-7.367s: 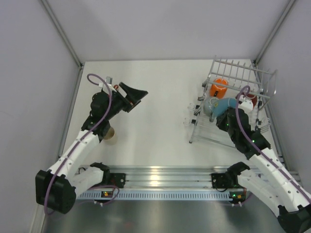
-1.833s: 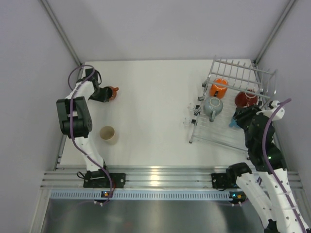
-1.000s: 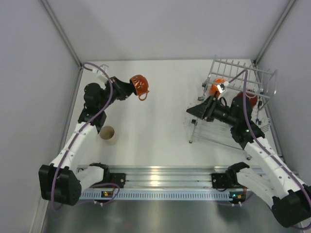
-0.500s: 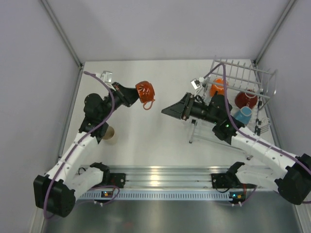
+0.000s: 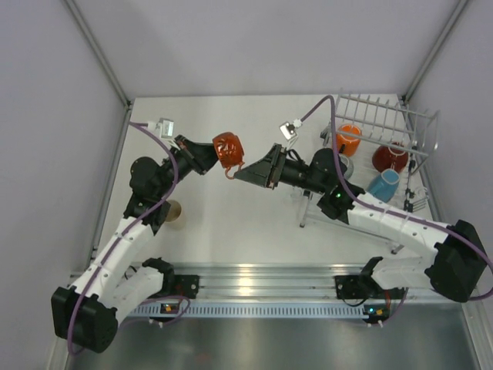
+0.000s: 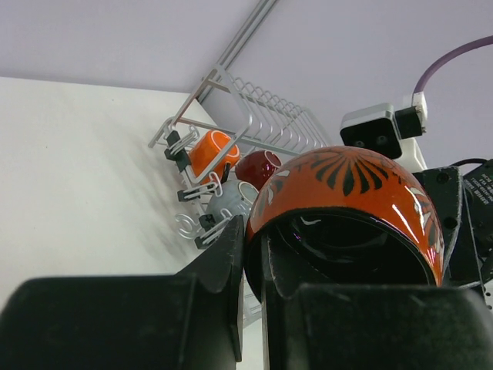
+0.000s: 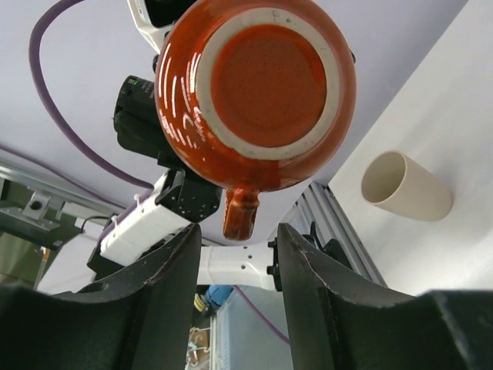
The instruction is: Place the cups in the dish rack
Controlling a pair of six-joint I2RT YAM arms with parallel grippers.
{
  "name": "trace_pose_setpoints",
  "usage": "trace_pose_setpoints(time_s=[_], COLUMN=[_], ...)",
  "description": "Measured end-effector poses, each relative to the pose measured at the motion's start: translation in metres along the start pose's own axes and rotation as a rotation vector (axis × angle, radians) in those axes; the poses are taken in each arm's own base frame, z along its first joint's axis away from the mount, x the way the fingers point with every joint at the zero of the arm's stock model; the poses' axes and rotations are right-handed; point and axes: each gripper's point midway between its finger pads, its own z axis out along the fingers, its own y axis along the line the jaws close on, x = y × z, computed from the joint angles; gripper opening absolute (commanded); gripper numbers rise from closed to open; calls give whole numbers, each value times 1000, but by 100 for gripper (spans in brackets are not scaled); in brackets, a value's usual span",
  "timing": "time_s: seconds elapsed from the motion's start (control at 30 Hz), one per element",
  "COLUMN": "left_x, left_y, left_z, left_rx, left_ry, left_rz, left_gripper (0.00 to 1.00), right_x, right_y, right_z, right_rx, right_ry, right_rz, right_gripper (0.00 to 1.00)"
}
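A squat orange-red cup (image 5: pixel 226 148) with a black inside hangs in the air over the middle of the table. My left gripper (image 5: pixel 211 156) is shut on its rim (image 6: pixel 257 231), one finger inside and one outside. My right gripper (image 5: pixel 241 174) stands open just right of the cup, and its fingers (image 7: pixel 166 289) flank the cup's handle (image 7: pixel 240 211) without touching it. The cup's base (image 7: pixel 263 86) faces that camera. The dish rack (image 5: pixel 413 127) at the right holds a bright orange cup (image 5: pixel 347 139), a dark red cup (image 5: pixel 388 157) and a light blue cup (image 5: pixel 383 185). A cream cup (image 5: pixel 173 213) sits by my left arm.
The grey cup (image 6: pixel 225 202) shows in the rack in the left wrist view, beside the bright orange cup (image 6: pixel 209 150). Side walls close in the table left and right. A metal rail (image 5: pixel 254 281) runs along the near edge.
My right arm has swung left from the rack, open, up to the held cup. My left gripper has lifted the cup higher and turned it.
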Motion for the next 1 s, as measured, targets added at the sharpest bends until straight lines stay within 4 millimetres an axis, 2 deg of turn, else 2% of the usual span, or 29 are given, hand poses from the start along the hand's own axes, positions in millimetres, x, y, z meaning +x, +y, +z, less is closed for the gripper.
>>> trace_pose_setpoints(time_s=[0.2,0.43,0.53,0.67,0.73,0.77,0.8,0.93,1.0], left_x=[0,9,10,7,7,6,6,7,7], left_y=[-6,-3,0,1,1,0,0,-3,-5], left_z=[-1,-3,-4,-5,-5,-5,-5,-5,-5], left_rx=[19,18,16,16,19,21,22,32,40], left_ry=[-7,2,-8,-32,-37,-40,-41,-36,-33], left_rz=[-5,-12,-15,7,11,13,14,-2,-9], left_gripper=[0,0,0,0,7,13,24,45,50], right_x=[7,13,14,15,14,14,14,16,16], right_y=[-1,-1,-3,-5,-4,-4,-4,-10,-15], right_z=[14,26,28,29,29,29,29,26,23], right_rx=[-18,-50,-50,-45,-48,-49,-50,-36,-17], right_ry=[13,19,21,20,16,16,13,1,-14], right_rz=[32,56,66,90,92,92,91,90,88], right_gripper=[41,36,26,3,0,0,0,0,0])
